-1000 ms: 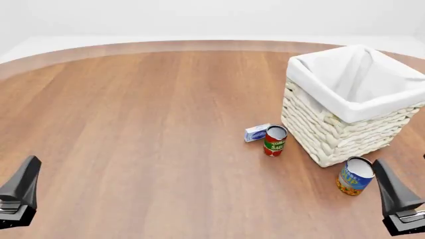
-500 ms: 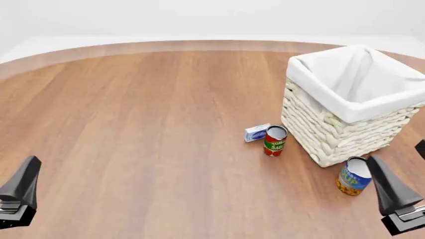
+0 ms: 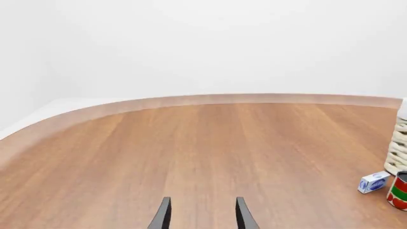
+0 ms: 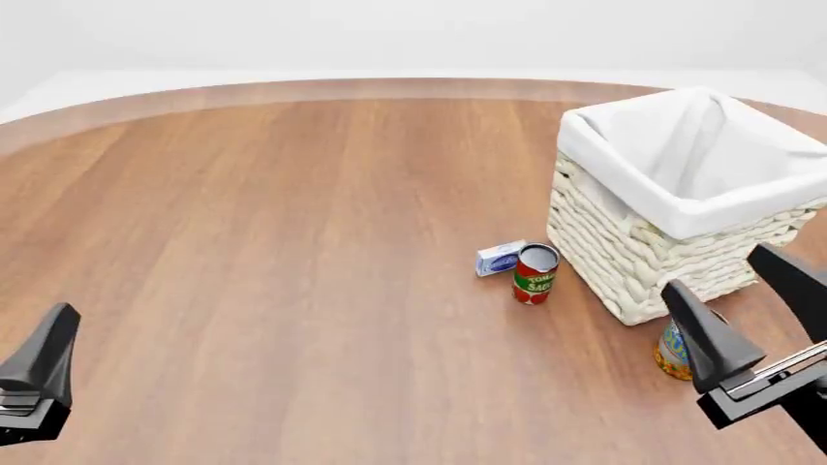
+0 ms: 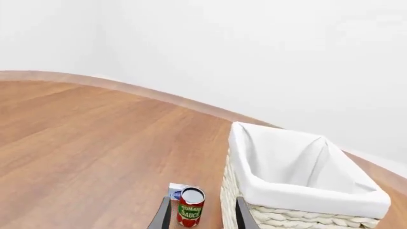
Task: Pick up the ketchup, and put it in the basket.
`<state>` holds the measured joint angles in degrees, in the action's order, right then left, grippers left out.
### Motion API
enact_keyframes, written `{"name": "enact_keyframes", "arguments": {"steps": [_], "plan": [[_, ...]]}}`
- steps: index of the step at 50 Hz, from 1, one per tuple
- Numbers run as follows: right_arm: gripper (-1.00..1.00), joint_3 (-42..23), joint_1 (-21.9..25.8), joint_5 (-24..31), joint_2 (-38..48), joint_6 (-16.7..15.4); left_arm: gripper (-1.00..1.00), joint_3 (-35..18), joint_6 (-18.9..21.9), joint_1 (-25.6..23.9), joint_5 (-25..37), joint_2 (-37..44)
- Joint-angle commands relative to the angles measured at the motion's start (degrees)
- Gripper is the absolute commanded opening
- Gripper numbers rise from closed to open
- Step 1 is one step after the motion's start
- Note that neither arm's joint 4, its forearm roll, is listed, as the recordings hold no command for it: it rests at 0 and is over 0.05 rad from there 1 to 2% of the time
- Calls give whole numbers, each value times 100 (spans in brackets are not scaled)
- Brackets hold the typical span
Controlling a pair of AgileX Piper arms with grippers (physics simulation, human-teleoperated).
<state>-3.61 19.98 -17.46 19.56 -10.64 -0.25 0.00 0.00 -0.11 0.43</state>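
The ketchup, the red-and-green tomato sauce can, shows in all of the current views. The basket [image 4: 672,208], white wicker with a white cloth liner, stands at the right of the table; it also appears as the basket [image 5: 299,183] in the right wrist view. My right gripper [image 4: 719,271] hangs open just in front of the basket's near corner, with nothing between its fingers [image 5: 164,215]. My left gripper [image 3: 202,212] is open and empty, low at the near left edge of the table, where one finger [image 4: 49,341] shows in the front view.
The red-and-green tomato sauce can [image 4: 536,274] stands left of the basket, with a small blue-and-white box [image 4: 501,258] beside it. A blue-and-yellow can [image 4: 669,353] stands in front of the basket, partly covered by my right gripper's finger. Bare wood spreads to the left.
My right gripper has risen and swung left and forward toward the basket, now overlapping the blue-and-yellow can. The left gripper has not moved.
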Motion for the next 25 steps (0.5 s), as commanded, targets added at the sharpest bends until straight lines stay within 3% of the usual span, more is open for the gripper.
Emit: {"name": "enact_keyframes", "arguments": {"steps": [1, 16, 25], "plan": [[100, -91, 314, -851, 994, -90, 100, 0, 0, 0, 0, 0], [100, -233, 919, -2244, 2633, -238, 100, 0, 0, 0, 0, 0], [100, -387, 1145, -2559, 3141, -276, 100, 0, 0, 0, 0, 0]]}}
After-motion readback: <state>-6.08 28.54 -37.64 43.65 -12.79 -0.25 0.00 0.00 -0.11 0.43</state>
